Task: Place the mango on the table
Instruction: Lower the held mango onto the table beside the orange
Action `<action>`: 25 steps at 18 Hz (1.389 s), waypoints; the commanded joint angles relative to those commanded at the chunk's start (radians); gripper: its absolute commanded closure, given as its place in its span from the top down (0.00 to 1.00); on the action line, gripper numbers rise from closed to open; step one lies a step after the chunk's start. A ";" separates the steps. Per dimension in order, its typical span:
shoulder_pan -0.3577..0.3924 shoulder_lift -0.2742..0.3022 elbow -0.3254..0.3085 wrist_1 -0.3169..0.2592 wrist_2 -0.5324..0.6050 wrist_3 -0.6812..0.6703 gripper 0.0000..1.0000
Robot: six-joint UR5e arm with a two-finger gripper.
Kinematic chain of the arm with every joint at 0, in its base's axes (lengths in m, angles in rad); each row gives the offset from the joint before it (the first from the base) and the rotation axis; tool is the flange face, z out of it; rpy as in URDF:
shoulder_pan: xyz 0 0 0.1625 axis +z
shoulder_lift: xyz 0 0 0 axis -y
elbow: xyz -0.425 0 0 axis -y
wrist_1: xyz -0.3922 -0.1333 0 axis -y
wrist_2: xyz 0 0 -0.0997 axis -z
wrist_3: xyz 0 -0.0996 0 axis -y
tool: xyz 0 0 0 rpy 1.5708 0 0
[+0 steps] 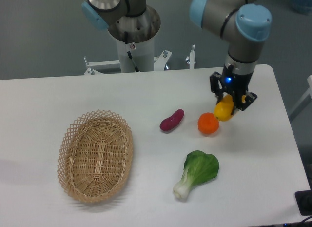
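mango [224, 111] in fingers [241, 103], just right of orange [208, 123]

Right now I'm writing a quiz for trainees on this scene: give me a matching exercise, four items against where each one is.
Items:
1. mango
2. orange
3. sweet potato
4. wicker basket

Places:
A. left part of the table
B. held in the gripper
C. left of the orange
D. just above the bok choy in the picture

Pairs: 1-B, 2-D, 3-C, 4-A
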 joint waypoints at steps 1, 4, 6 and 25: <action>-0.002 -0.003 -0.011 0.008 0.002 0.009 0.45; -0.002 -0.012 -0.029 0.011 0.005 0.078 0.45; 0.015 -0.014 -0.057 0.025 0.006 0.138 0.45; 0.094 -0.012 -0.177 0.052 0.006 0.312 0.52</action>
